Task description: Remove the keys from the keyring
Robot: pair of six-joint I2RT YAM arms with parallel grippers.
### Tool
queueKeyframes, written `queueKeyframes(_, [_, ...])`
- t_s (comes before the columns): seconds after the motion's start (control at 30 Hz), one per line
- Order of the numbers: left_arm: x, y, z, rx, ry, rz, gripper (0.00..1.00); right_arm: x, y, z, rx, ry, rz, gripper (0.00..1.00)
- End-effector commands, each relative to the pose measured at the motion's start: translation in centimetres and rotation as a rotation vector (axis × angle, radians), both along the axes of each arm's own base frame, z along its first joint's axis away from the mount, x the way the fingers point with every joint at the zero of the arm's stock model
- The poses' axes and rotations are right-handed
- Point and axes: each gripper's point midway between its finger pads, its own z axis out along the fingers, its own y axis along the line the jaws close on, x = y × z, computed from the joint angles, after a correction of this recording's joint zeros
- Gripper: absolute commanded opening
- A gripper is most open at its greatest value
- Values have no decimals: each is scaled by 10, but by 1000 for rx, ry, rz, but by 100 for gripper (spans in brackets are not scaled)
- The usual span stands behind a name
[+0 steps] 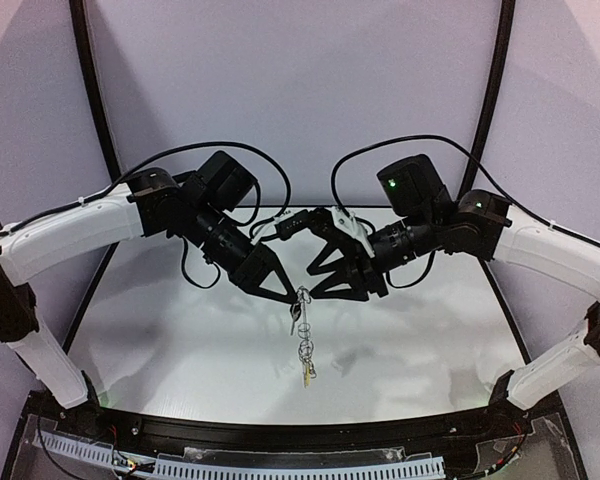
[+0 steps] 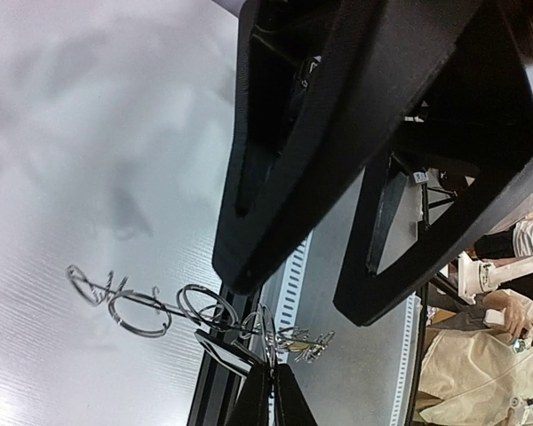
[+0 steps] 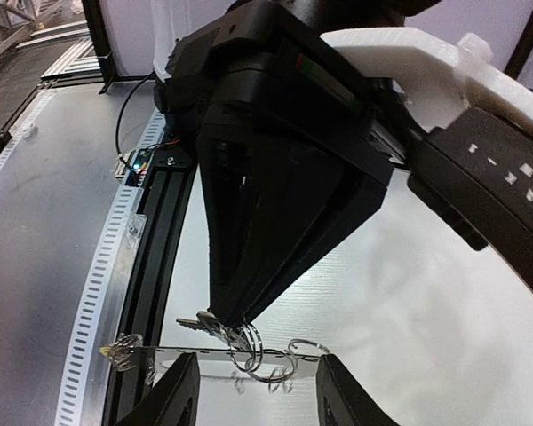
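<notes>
At frame centre, the left gripper [image 1: 290, 295] has its fingers clamped on the keyring [image 1: 303, 345]. The keyring dangles above the desk [image 1: 160, 340], keys [image 1: 307, 378] lowest. The right gripper [image 3: 258, 359] has its 2 fingers apart, straddling the ring's wire loops.

right gripper [image 3: 258, 390] spread wide at bottom edge, keyring [image 3: 182, 350] edge-on as thin line just above it, left gripper [image 3: 224, 318] tips closed on it from above, wire loops [image 3: 275, 366] hanging off rim, silver key [image 3: 194, 323] beside tips, white table [image 3: 426, 337] behind, black rail [image 3: 160, 231] at left
</notes>
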Motion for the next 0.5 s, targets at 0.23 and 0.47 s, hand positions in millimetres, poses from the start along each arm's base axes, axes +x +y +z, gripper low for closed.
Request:
queueKeyframes(0.23, [-4,-2,19,-47,-31,-20,1,-6,14,0,6,33,64,40])
queueKeyframes(0.47, [-3,-3,21,-53,-31,-21,1,-3,18,-8,-24,38,65,34])
